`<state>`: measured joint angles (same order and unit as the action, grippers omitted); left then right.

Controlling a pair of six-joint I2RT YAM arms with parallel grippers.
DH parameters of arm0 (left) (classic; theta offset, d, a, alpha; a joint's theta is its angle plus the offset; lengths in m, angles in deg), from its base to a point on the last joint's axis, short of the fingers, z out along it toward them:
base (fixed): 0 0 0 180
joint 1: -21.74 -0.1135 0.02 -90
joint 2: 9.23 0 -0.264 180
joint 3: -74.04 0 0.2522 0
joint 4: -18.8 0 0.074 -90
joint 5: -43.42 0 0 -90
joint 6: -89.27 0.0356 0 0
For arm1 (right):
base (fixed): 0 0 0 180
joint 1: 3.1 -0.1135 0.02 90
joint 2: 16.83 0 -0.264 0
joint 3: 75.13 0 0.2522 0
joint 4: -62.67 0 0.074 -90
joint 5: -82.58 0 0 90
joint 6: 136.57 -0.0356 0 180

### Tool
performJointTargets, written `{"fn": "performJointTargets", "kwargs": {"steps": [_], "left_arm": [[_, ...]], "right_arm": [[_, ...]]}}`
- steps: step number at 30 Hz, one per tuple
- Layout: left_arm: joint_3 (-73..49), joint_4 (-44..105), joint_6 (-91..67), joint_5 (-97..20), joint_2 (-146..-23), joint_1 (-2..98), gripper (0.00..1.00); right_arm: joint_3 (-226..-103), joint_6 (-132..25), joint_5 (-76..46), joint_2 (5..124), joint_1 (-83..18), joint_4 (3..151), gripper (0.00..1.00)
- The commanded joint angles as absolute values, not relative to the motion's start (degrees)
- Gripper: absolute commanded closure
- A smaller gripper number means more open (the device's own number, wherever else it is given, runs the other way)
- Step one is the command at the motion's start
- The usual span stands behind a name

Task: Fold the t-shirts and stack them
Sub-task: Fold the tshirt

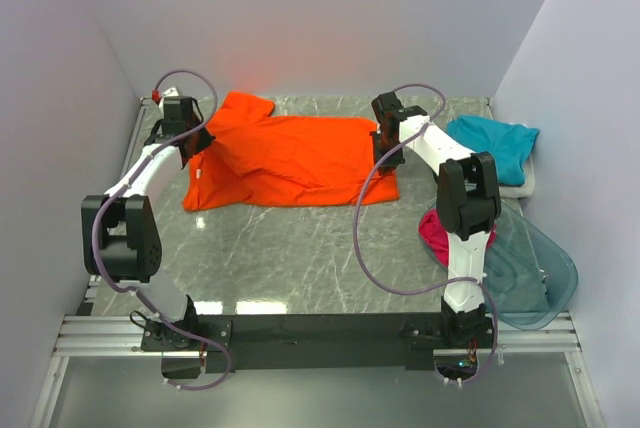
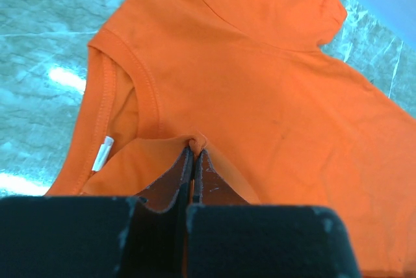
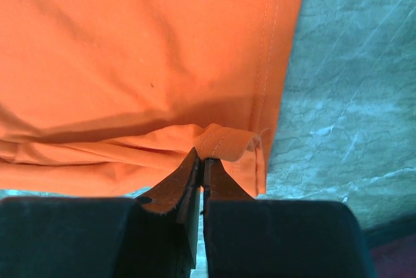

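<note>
The orange t-shirt (image 1: 300, 158) lies spread on the bench (image 1: 290, 258), in the upper middle of the top view. The left hand (image 2: 195, 151) is closed on a pinch of cloth just beside the collar. The right hand (image 3: 200, 156) is closed on the folded hem at the opposite end. The teal t-shirt (image 1: 495, 143) lies at the upper right. The pink t-shirt (image 1: 433, 231) is below it, in the plastic tub (image 1: 535, 273).

The orange tee (image 1: 290, 158) before me was plain and bright; the teal tee (image 1: 495, 143) and magenta tee (image 1: 432, 233) were plain too. My table (image 1: 290, 248) was grey marble, white-veined; the tub (image 1: 535, 273) clear bluish.
</note>
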<state>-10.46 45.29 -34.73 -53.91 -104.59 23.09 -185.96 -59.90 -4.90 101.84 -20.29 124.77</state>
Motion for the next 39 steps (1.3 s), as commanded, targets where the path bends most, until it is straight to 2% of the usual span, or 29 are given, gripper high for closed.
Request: {"fn": "performJointTargets", "kwargs": {"steps": [1,19,20,21,22,23,24,25,26,27,28,29,30,39], "left_arm": [[-10.2,42.2,-35.7,-52.5,-101.4,22.2,0.99],[-14.1,41.5,-36.2,-49.3,-105.8,21.9,0.99],[-14.7,41.8,-36.1,-49.1,-106.3,21.8,0.97],[-16.0,42.2,-36.1,-49.0,-107.2,21.8,0.76],[-16.4,42.5,-36.1,-49.0,-107.6,21.8,0.67],[-16.5,42.9,-36.2,-49.2,-107.4,21.9,0.58],[-15.9,43.1,-36.3,-49.6,-106.4,21.9,0.46],[-15.1,42.9,-36.5,-51.0,-105.4,21.8,0.41],[-14.3,42.2,-36.7,-51.8,-104.3,21.9,0.36],[-12.2,42.1,-36.8,-52.7,-101.9,21.9,0.26],[-11.3,42.3,-36.9,-54.7,-100.7,21.9,0.20],[-10.3,42.8,-37.6,-55.6,-99.7,21.8,0.19],[-8.1,44.4,-38.0,-56.5,-97.8,21.8,0.18],[4.5,50.9,-39.8,-64.8,-92.6,21.8,0.18]], "right_arm": [[-188.0,-59.1,-3.9,102.4,-19.6,125.6,1.00],[-193.2,-59.7,-3.3,105.5,-19.0,126.1,1.00],[-193.8,-59.7,-3.4,105.6,-18.9,126.0,0.94],[-193.9,-59.8,-3.3,105.7,-18.9,125.9,0.87],[-193.7,-59.9,-3.2,105.4,-18.9,125.6,0.79],[-192.9,-60.0,-2.9,104.9,-18.8,125.1,0.66],[-192.1,-60.3,-2.9,103.3,-18.9,124.0,0.61],[-191.1,-60.3,-2.9,102.3,-18.9,123.4,0.55],[-189.1,-60.5,-3.0,101.1,-18.9,122.6,0.46],[-188.0,-60.5,-2.7,98.7,-18.9,121.3,0.41],[-186.9,-60.6,-2.6,97.4,-18.8,120.7,0.36],[-184.4,-60.7,-2.7,96.0,-18.9,120.1,0.31],[-183.0,-61.0,-2.9,93.5,-18.9,118.9,0.30],[-171.2,-60.8,-4.6,88.9,-18.9,115.8,0.29]]}}
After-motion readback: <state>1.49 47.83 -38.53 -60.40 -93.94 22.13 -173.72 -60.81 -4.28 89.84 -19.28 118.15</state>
